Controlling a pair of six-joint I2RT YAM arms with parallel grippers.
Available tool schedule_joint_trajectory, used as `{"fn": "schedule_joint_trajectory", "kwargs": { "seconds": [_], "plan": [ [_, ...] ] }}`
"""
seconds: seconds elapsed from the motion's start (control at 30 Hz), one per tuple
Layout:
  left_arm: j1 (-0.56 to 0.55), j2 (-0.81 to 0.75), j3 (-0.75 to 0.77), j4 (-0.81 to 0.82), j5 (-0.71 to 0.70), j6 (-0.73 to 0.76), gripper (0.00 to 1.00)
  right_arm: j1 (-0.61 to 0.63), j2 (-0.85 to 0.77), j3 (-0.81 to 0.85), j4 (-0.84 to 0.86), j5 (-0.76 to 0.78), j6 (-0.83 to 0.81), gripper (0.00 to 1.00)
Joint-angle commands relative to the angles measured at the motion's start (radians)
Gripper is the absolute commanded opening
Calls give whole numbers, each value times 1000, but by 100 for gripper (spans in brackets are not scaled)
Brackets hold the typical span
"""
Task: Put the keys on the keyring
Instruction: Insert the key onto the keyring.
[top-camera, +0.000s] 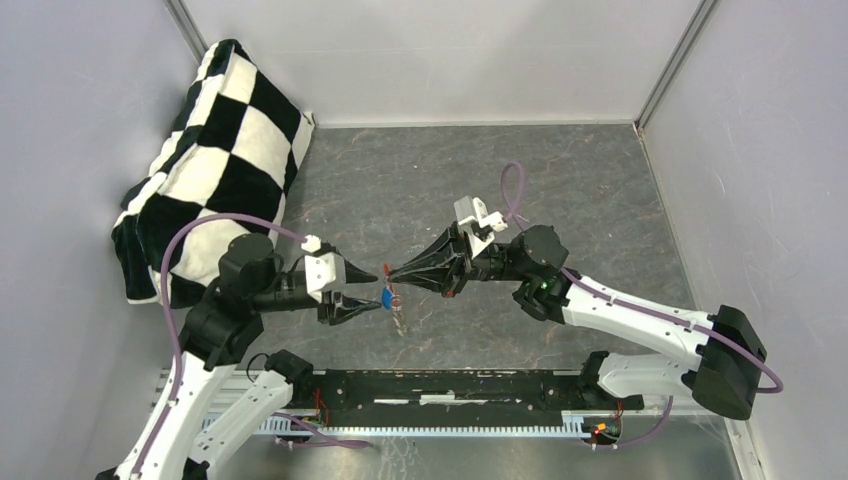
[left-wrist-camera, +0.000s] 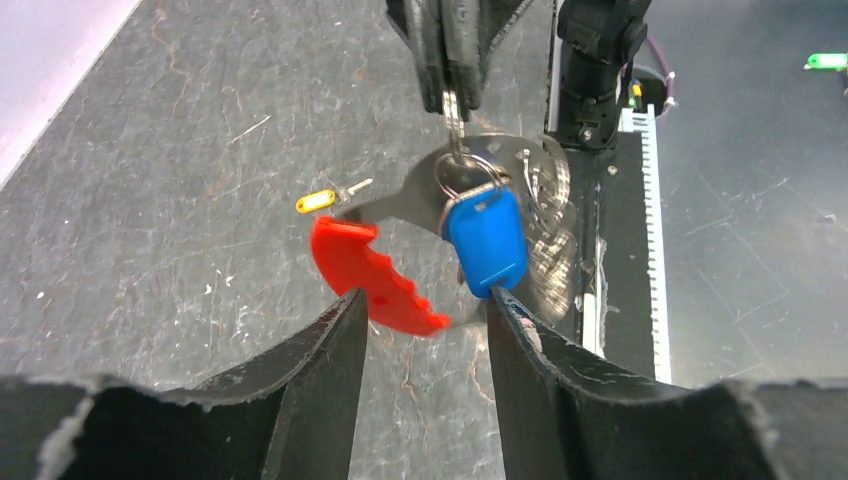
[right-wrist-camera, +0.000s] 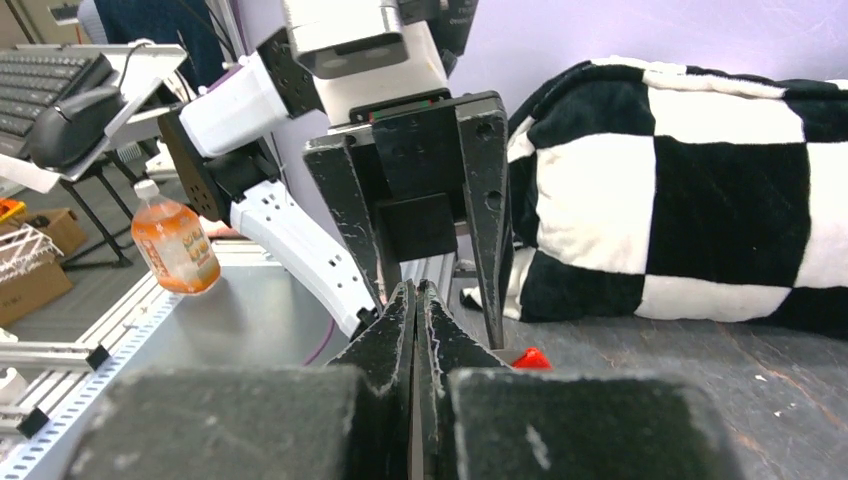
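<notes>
The right gripper (left-wrist-camera: 455, 95) is squeezing tight on thin grey metal atop the keys (left-wrist-camera: 468, 178), which are hanging mid-frame over the scratchy dark table (left-wrist-camera: 150, 200). The smooth blue key (left-wrist-camera: 487, 240) is dangling between the left gripper (left-wrist-camera: 425, 300) fingers, which are standing apart. The bumpy red keyring (left-wrist-camera: 375, 280) is sitting just beside one finger. The yellow key (left-wrist-camera: 315, 201) is lying alone, with room all around.

black-and-white checkered cloth (top-camera: 215, 160): far-left corner | dark marbled table (top-camera: 420, 190): scratched | orange bottle (right-wrist-camera: 175, 245), keyboard (right-wrist-camera: 45, 85): beyond table edge
</notes>
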Motion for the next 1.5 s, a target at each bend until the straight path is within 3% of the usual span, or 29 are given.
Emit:
{"fn": "schedule_joint_trajectory", "kwargs": {
  "seconds": [0.0, 0.23, 0.47, 1.37, 1.47],
  "plan": [
    [2, 33, -12, 198, 83, -141, 53, -1, -2, -30, 245, 50, 102, 0],
    [2, 83, -29, 363, 183, -225, 45, 2, 15, -75, 342, 98, 130, 0],
    [0, 121, -55, 467, 218, -288, 43, 4, 50, -93, 400, 123, 151, 0],
    [-1, 130, -26, 486, 201, -292, 39, 25, 52, -186, 403, 267, 73, 0],
    [-1, 116, -23, 385, 173, -221, 49, 22, 17, -175, 344, 285, 27, 0]
  ]
}}
